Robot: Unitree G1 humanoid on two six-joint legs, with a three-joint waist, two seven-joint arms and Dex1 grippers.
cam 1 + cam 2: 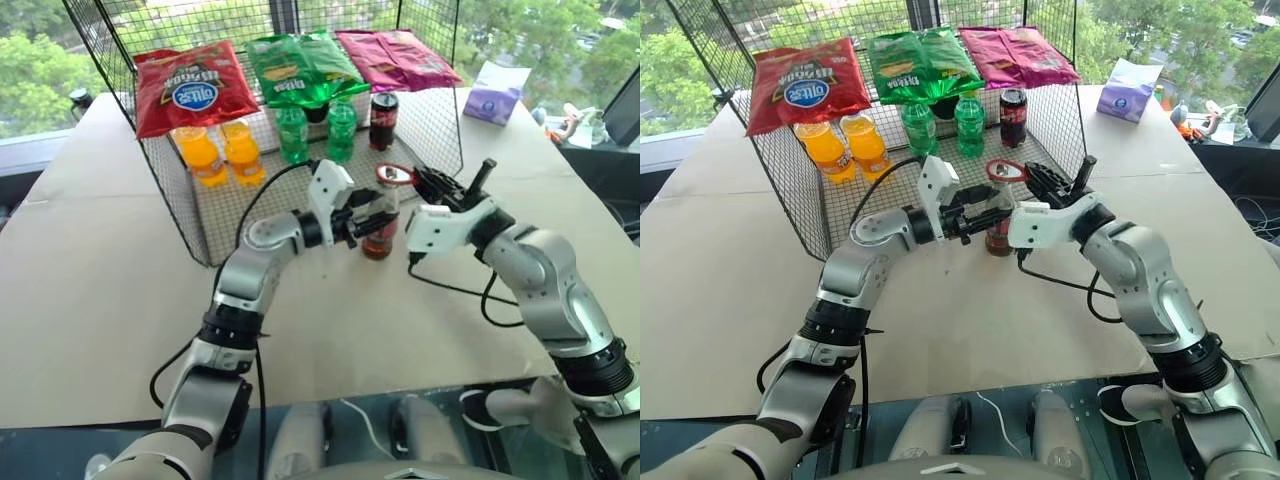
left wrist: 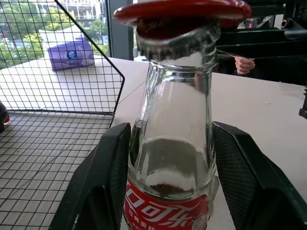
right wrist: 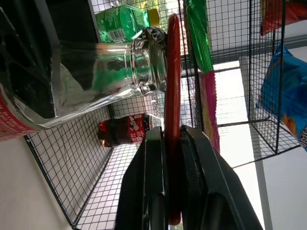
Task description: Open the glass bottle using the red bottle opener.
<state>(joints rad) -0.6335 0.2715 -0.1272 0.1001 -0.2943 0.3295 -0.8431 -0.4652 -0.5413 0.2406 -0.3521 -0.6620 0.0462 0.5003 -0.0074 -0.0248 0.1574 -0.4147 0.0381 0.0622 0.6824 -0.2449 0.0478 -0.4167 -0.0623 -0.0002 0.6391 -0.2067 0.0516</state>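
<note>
Now, on the left, the left gripper (image 1: 368,222) clamps the glass bottle (image 1: 381,228), upright on the table (image 1: 90,290) just outside the wire basket (image 1: 170,180). Glass is slick and brittle; the hold is at the shoulder, above the label. Moving right, the right gripper (image 3: 168,139) pinches the red bottle opener (image 3: 172,72), loop apparently over the cap (image 2: 177,36). Open tabletop right; basket crowds behind.

A table (image 1: 90,270) covered in beige paper bears a black wire basket (image 1: 190,215), the glass bottle (image 1: 381,240) and a purple tissue pack (image 1: 497,92).
</note>
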